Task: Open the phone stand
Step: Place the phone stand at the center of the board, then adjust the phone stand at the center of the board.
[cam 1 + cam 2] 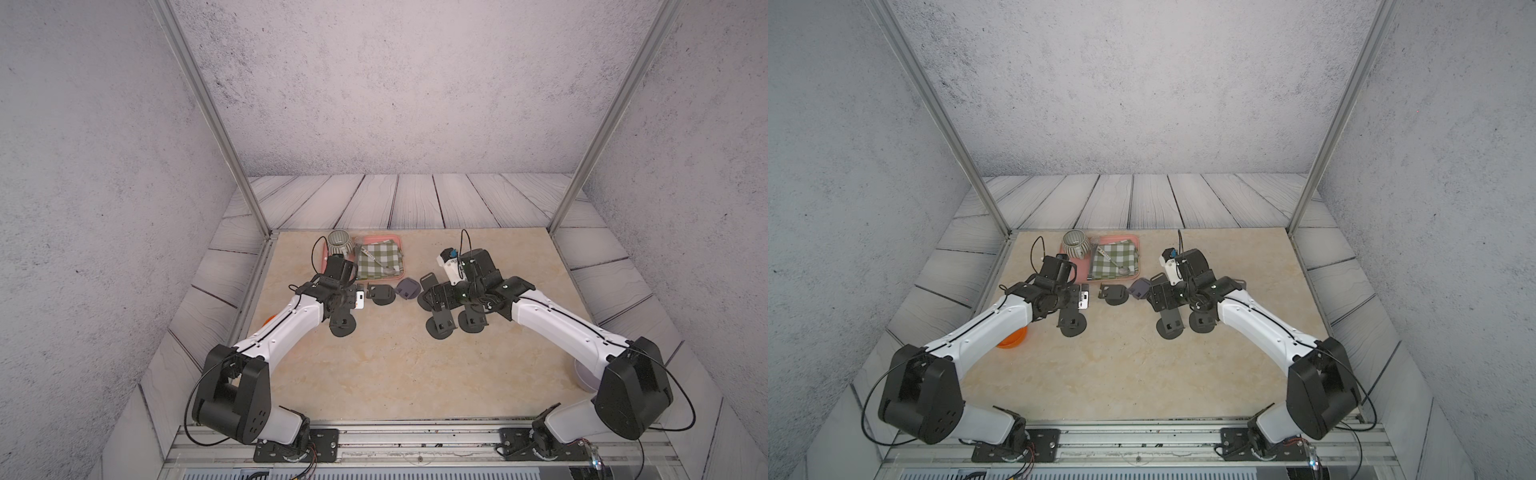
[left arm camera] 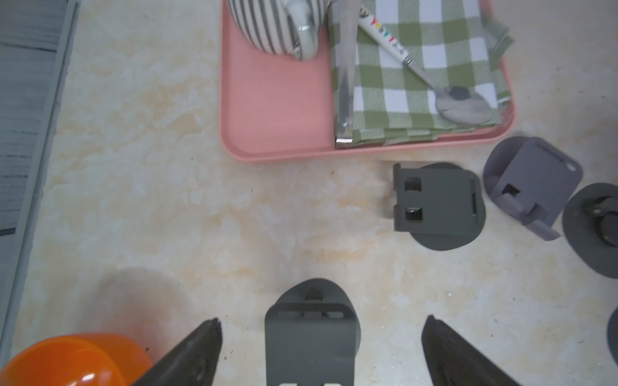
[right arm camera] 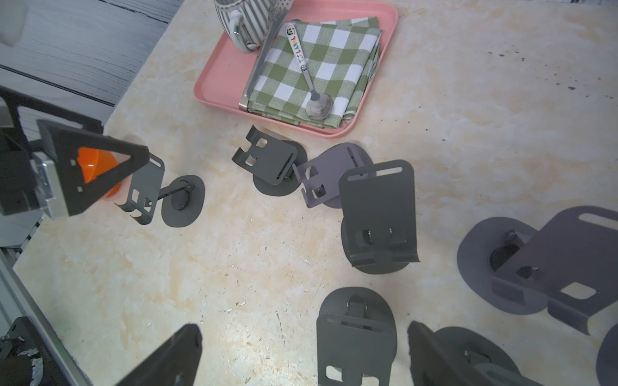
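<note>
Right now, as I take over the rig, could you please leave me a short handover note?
Left gripper: open, astride an opened grey stand, not gripping it.
Right gripper: open, empty, over a second stand that also looks opened.
Left to do: the flat stand by the pink tray looks folded onto its base; the purple stand beside it seems only partly raised.

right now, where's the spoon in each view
Top view: spoon near centre.
Top view: spoon near centre, slightly left.
Left wrist: spoon upper right.
Right wrist: spoon top centre.
Shared landmark: the checked cloth under it, in the pink tray.
</note>
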